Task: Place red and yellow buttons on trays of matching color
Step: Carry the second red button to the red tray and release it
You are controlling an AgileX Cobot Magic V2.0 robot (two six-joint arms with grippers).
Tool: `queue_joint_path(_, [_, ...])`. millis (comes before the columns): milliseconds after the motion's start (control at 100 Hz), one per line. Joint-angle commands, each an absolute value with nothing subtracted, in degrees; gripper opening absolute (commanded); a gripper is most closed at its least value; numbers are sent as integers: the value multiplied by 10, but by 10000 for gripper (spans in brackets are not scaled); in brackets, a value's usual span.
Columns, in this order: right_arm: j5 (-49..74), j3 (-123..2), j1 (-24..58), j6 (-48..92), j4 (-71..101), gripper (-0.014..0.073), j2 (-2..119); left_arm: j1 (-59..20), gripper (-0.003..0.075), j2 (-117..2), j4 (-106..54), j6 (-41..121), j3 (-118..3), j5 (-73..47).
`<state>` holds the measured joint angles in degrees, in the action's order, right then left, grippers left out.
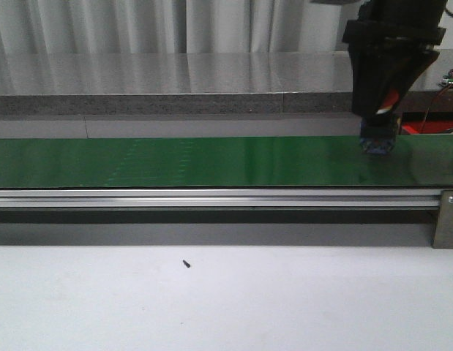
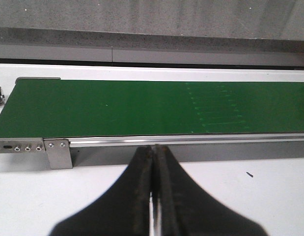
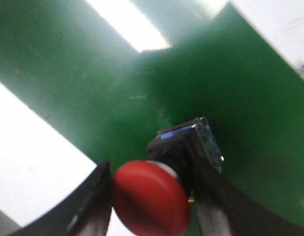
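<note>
1. While the left gripper point(image 2: 154, 196) waits near the front edge with its fingers pressed together on nothing, it sits well apart from the work.
2. The right gripper point(image 3: 152, 196) clamps the red button point(image 3: 151, 197), body pointing down at the green belt point(image 1: 175, 161), at about 3 o'clock in the front view.
3. Beyond, at 2 o'clock, something red point(image 1: 410, 129) shows, possibly the matching tray.
</note>
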<state>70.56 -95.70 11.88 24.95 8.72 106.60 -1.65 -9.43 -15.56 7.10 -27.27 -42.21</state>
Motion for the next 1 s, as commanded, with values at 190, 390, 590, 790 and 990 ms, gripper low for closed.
queue_joint_path(190, [713,-1073,-17,212,150,181,1036,-21,-20,-101,-167,71,-286,-380])
queue_joint_path(390, [719,-1079,-141,211,293,181,1062,-21,-20,-101,-167,71,-286,-380])
queue_joint_path(590, [696,-1079,-212,168,331,181,1093,-21,-20,-101,-167,71,-286,-380])
queue_joint_path(790, [668,-1079,-227,167,329,181,1122,-21,-20,-101,-167,71,-286,-380])
queue_joint_path(990, [658,-1079,-227,167,341,181,1164,-21,-20,-101,-167,71,-286,-380])
